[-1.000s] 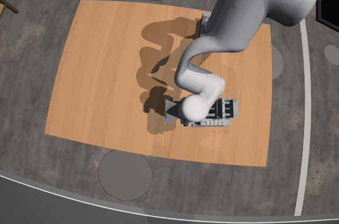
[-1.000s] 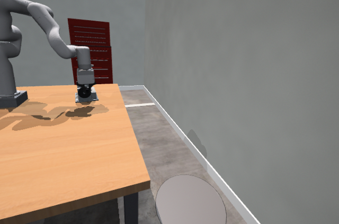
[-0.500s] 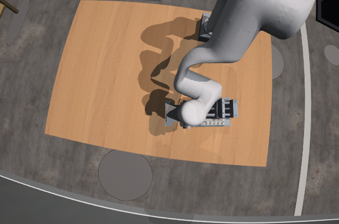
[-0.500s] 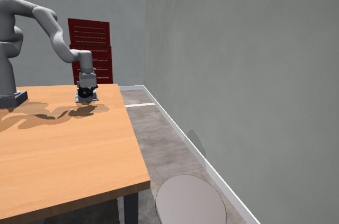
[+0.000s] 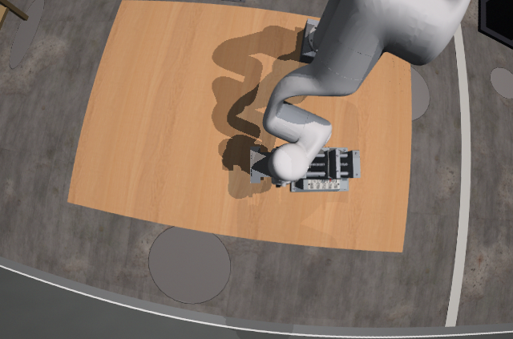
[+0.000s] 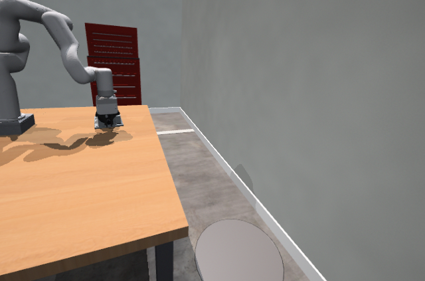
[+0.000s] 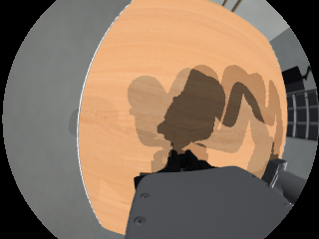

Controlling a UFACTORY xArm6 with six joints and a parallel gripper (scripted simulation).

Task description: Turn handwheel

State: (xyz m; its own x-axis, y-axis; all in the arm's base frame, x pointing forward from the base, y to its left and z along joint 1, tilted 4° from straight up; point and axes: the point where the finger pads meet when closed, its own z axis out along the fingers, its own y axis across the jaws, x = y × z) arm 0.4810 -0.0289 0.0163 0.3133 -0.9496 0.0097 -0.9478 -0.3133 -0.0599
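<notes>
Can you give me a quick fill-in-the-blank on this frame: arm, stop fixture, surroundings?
1. The end effector is shut on the ____ at one end of the stop fixture.
2. The fixture sits on a ____ table.
3. Against the back wall stands a ____ tool cabinet.
4. In the top view, the scale strip lies along the fixture's edge ____ from the arm's base.

Missing words: handwheel; wooden; red; farthest
</notes>
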